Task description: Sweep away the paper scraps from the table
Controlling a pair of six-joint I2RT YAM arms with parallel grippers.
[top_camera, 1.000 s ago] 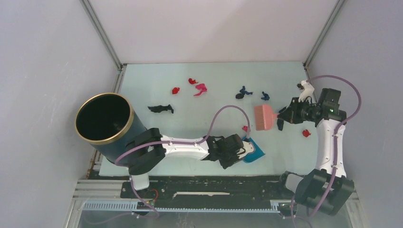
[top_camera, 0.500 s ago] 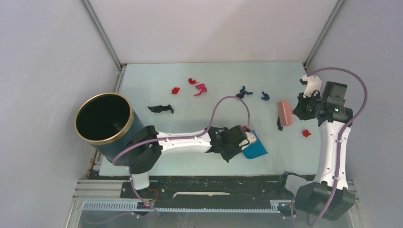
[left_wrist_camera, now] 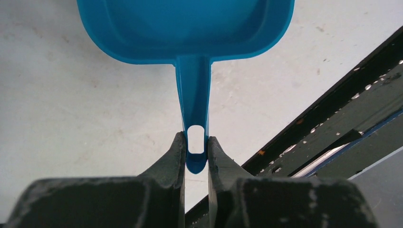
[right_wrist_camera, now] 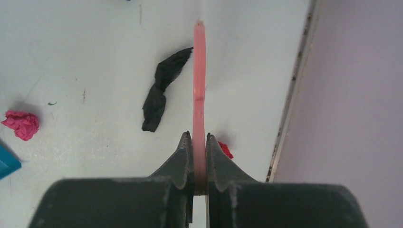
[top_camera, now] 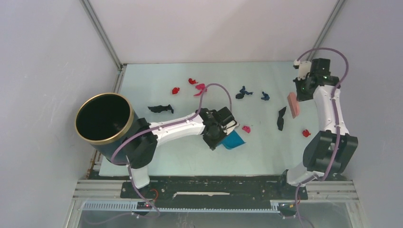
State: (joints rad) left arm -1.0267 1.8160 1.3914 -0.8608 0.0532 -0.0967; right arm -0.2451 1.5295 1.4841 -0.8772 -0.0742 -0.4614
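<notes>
- L gripper (left_wrist_camera: 195, 142): I see both fingers clenched on the handle tip of the blue dustpan (left_wrist_camera: 190, 28), right at the hang hole.
- Pan mouth points away from the wrist, over bare table (left_wrist_camera: 71, 118). Black front rail (left_wrist_camera: 332, 128) runs off to one side.
- R gripper (right_wrist_camera: 199, 140): fingers pinched tight on the pink brush (right_wrist_camera: 199, 71), which shows edge-on in the wrist cam. Can't tell if it touches the table.
- Around the brush in the R wrist view: black scrap (right_wrist_camera: 159, 92) just beside it, red scrap (right_wrist_camera: 225, 149) near the fingertip on the wall (right_wrist_camera: 351, 95) side, pink scrap (right_wrist_camera: 21, 124) well apart at the far edge.
- Top cam: dustpan sits mid-table toward the front, and the pink scrap is near its mouth but not in it.
- Brush is held at the far R side of the table, close to the wall.
- Rest of the paper scraps (top_camera: 243, 92) lie loose on the table: red and magenta toward the far L-centre, dark blue far centre, another black one L of centre.
- Black bin (top_camera: 103, 118) w/ gold rim at the table's L edge, by the L arm.
</notes>
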